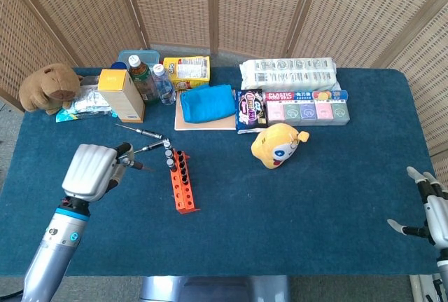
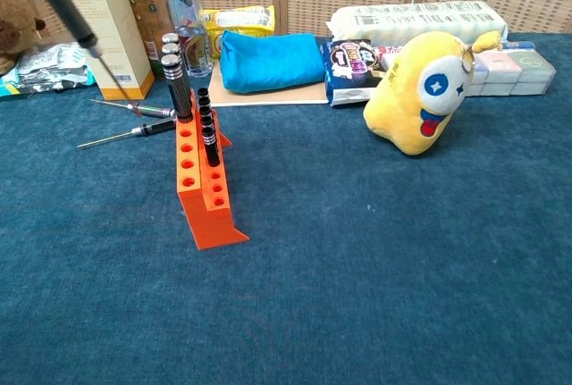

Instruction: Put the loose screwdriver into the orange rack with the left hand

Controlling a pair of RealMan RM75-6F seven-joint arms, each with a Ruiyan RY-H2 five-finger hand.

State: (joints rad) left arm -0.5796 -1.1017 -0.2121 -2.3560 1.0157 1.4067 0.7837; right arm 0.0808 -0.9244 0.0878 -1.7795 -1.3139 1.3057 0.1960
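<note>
My left hand [image 1: 92, 172] holds a thin black-handled screwdriver [image 1: 134, 163] [image 2: 79, 29], raised above the cloth just left of the orange rack [image 1: 184, 186] [image 2: 204, 190]. Its tip slants down to the right, toward the rack's far end. In the chest view only the tool shows, at the top left, with the hand almost out of frame. The rack stands on the blue table with several screwdrivers upright in its far holes. Two loose screwdrivers [image 1: 142, 132] [image 2: 134, 108] lie on the cloth behind the rack. My right hand [image 1: 430, 212] hangs with fingers spread over the table's right side.
Behind the rack stand a yellow carton [image 1: 122, 94], bottles [image 1: 143, 78] and a blue pouch [image 1: 207, 103]. A yellow plush [image 1: 277, 145] sits right of the rack. A brown plush [image 1: 49, 86], snack packs and a tissue pack [image 1: 288, 73] line the back of the table.
</note>
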